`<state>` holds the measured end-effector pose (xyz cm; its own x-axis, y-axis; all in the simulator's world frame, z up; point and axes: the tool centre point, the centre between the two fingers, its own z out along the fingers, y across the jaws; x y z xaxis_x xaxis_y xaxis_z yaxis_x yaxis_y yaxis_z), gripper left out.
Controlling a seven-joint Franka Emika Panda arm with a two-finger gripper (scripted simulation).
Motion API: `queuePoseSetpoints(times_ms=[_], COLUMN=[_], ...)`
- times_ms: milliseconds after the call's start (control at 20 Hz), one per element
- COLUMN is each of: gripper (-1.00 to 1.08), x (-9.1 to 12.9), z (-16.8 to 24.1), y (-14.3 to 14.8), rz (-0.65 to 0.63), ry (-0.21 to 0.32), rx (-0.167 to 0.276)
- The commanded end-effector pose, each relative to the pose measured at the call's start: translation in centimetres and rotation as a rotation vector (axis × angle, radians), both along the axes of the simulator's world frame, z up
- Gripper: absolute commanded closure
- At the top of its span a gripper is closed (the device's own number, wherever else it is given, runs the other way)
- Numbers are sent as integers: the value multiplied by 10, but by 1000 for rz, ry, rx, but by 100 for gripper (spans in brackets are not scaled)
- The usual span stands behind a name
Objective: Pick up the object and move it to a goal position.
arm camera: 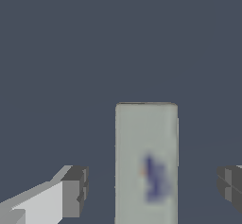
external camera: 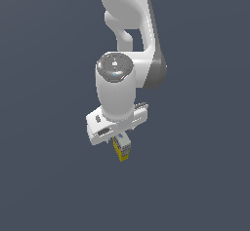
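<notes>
Lying between open pincer [arm camera: 151, 185] fingers: carton [arm camera: 146, 161]

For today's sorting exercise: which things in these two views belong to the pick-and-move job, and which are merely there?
Part of the job:
- carton, between the open fingers, untouched
- gripper

Merely there:
- grey floor
- no other loose items seen

Yellow-sided carton [external camera: 121, 150], grey top, blue print; white hand [external camera: 120, 136]

Carton [arm camera: 146, 164] between spread jaws, untouched
</notes>
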<state>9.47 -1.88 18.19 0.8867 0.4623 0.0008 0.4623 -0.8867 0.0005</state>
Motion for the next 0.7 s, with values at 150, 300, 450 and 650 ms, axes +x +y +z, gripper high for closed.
queuePoseSetpoints(times_ms=[150,300,450,650], gripper=[-92,-92,-92,108], x=[-1,0,1,1], z=[-25,-31,-30,-30], y=[0,0,0,0], rz=[2,2,2,2], ry=[1,1,1,1], rx=[0,0,0,0])
